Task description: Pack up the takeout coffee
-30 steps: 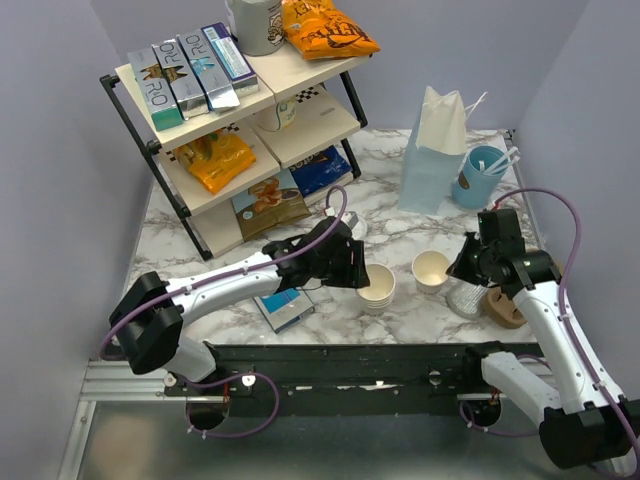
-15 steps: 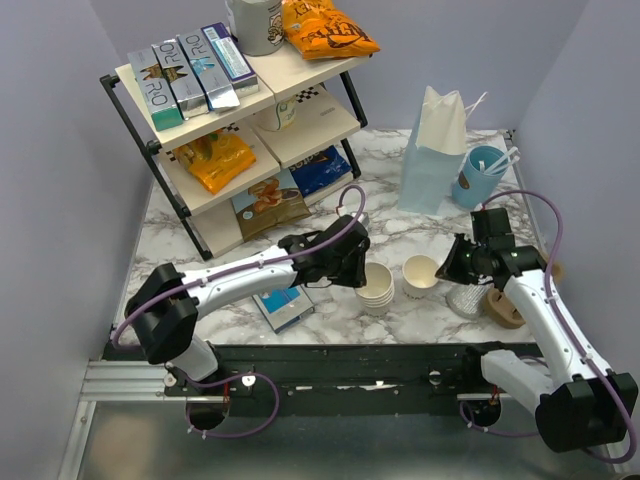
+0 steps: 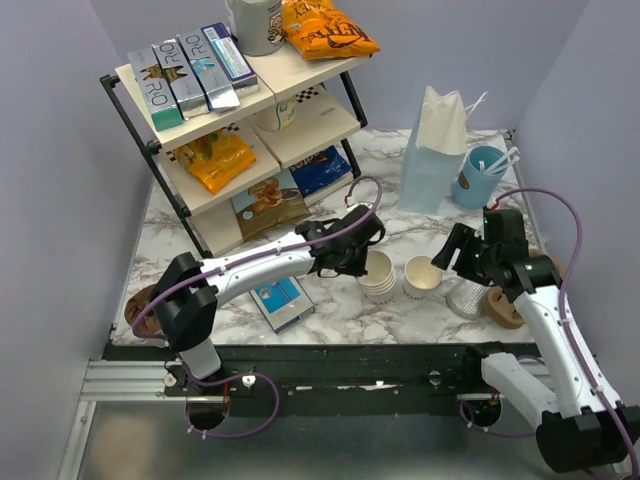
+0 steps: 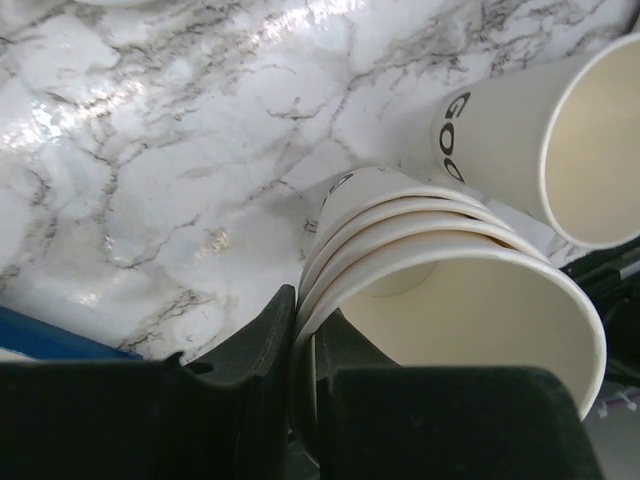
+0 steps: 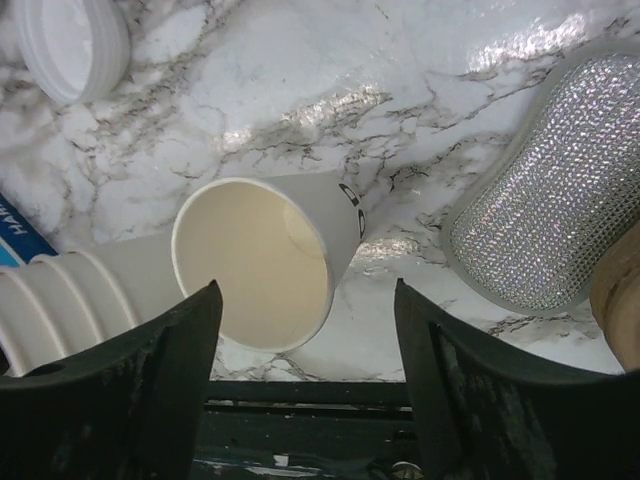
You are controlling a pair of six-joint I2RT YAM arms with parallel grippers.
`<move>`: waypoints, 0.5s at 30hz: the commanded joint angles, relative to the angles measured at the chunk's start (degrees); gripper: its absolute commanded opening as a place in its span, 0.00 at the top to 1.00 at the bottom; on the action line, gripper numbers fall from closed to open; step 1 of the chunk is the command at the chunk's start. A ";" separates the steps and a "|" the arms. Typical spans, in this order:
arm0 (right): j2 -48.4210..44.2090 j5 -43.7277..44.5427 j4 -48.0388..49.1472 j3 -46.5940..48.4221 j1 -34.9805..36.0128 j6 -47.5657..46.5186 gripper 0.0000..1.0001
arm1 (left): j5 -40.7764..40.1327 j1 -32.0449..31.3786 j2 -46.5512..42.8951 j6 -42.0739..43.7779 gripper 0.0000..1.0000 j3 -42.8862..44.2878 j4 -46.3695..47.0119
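Single cup point(image 3: 424, 277): upright, long axis vertical, mouth up. Your left gripper point(image 4: 305, 335) is clamped on the rim of the cup stack point(image 3: 378, 280); your right gripper point(image 5: 305, 300) gapes wide, holding nothing.

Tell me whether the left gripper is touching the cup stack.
Touching. The left wrist view shows the left gripper pinching the cup stack at its rim, one jaw inside the top cup, one outside.

A lab mock-up of a café counter: plain lilac walls point(image 3: 60, 150) box in a marble-look tabletop point(image 3: 400, 222), with a snack-stocked shelf rack point(image 3: 300, 68) at eleven o'clock and a blue paper bag point(image 3: 430, 165) at one o'clock.
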 commanded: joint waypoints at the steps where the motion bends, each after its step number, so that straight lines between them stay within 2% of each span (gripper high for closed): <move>1: -6.70 3.46 -0.45 3.16 -0.28 -0.23 0.19 | -5.99 0.85 3.95 2.07 0.83 6.42 -4.52; 10: -16.47 1.09 -0.01 1.76 -0.36 -1.29 0.18 | -5.90 6.21 15.90 6.20 0.86 21.71 -6.01; 15: -18.76 -0.32 0.17 0.70 -0.28 -1.20 0.17 | -4.95 8.23 20.13 8.49 0.83 28.82 -4.61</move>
